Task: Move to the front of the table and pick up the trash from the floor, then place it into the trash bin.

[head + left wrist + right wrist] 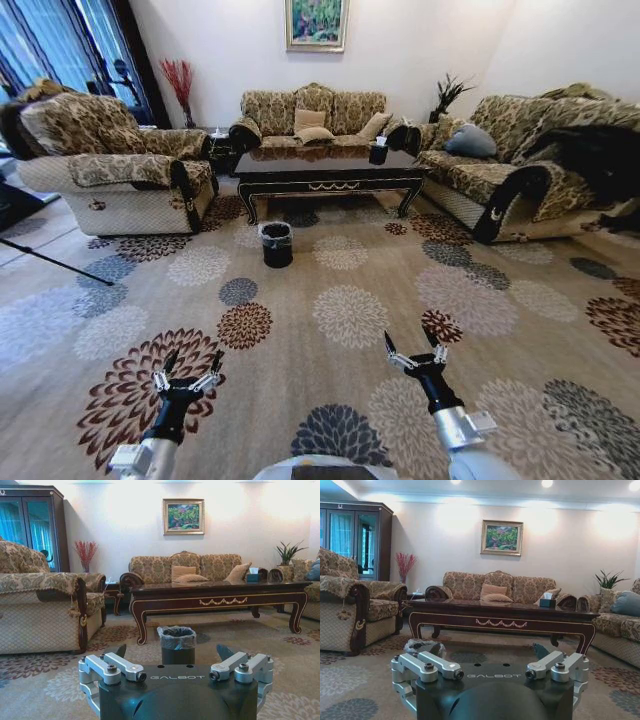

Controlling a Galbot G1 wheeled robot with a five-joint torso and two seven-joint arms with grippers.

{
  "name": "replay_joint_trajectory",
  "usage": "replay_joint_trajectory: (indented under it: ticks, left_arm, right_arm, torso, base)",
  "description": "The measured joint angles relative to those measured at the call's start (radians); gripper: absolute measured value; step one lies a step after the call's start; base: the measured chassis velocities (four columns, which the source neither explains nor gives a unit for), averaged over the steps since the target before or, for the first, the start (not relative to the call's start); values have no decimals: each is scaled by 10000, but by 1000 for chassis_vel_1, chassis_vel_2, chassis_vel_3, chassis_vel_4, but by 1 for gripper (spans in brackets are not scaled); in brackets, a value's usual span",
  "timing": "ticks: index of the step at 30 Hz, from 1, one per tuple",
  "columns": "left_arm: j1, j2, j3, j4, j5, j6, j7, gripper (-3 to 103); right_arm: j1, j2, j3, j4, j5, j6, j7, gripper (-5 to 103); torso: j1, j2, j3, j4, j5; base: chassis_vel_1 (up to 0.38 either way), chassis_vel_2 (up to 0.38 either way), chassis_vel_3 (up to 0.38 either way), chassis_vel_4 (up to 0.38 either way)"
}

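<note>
— Where do the arms stand?
— Left gripper (188, 372) and right gripper (416, 351) hover low over the flowered carpet (350, 315), fingers spread wide, holding nothing.

— And the targets?
— The trash bin (276, 243) sits on open carpet just before the table (330, 170), near its front left leg, well ahead of both grippers. Armchair (110, 160) and sofa (520, 160) flank the way. Trash: cannot tell.

Table (220, 591) glossy dark wood; trash bin (177, 645) thin crinkled liner, probably plastic; carpet (350, 300) matt pile.
</note>
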State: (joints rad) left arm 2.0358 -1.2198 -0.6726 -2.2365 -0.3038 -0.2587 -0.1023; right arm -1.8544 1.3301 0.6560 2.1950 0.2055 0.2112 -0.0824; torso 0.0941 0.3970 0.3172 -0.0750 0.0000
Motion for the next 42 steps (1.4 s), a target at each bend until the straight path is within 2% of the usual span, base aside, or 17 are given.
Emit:
replay_joint_trajectory:
  ticks: [42]
  left_arm:
    - [0, 0, 0, 0, 0, 0, 0, 100]
  right_arm:
    - [0, 0, 0, 0, 0, 0, 0, 100]
  torso:
    - [636, 1654, 1017, -1, 0]
  base:
    - [0, 0, 0, 0]
